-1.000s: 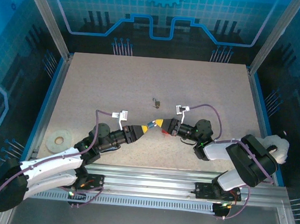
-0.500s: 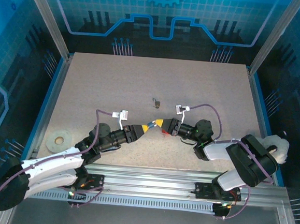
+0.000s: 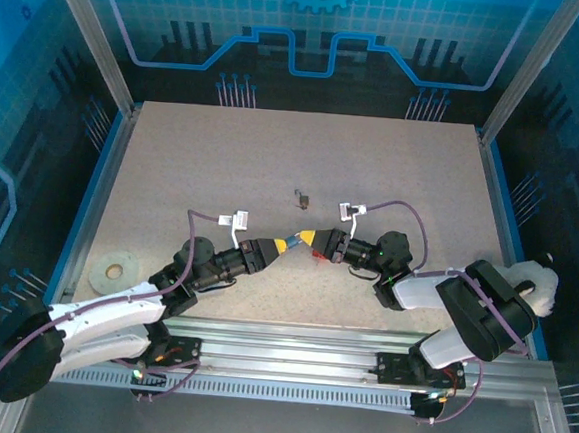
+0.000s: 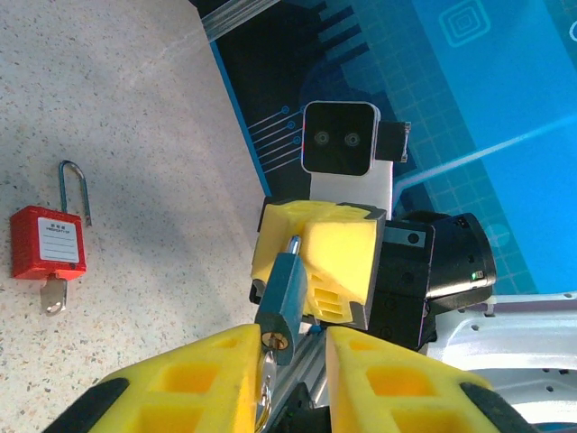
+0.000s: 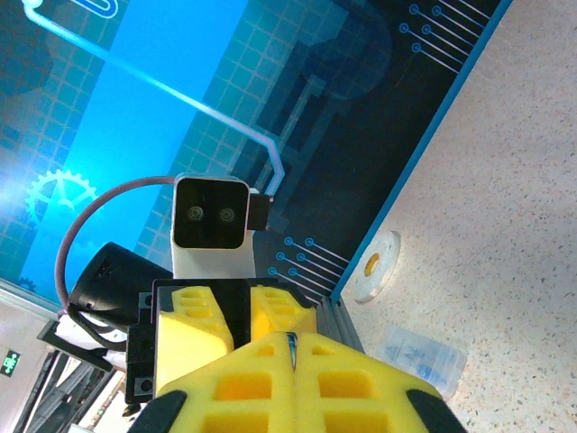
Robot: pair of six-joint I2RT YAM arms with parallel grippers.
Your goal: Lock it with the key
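The key (image 4: 281, 293) is a small silvery metal piece. It is held above the table, at the keyhole end of the blue padlock, whose shackle is pinched in the right gripper (image 4: 302, 257), and by the left gripper's (image 4: 293, 347) parted fingers.

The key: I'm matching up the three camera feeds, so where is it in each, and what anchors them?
Top external: the key is at the left end of the blue padlock, mid-table between the left gripper and the right gripper.
Left wrist: lower centre, the silvery piece at the left gripper's fingers, below the blue padlock.
Right wrist: not visible; the padlock's shackle is pinched between that gripper's fingers.
Shared landmark: the right gripper.
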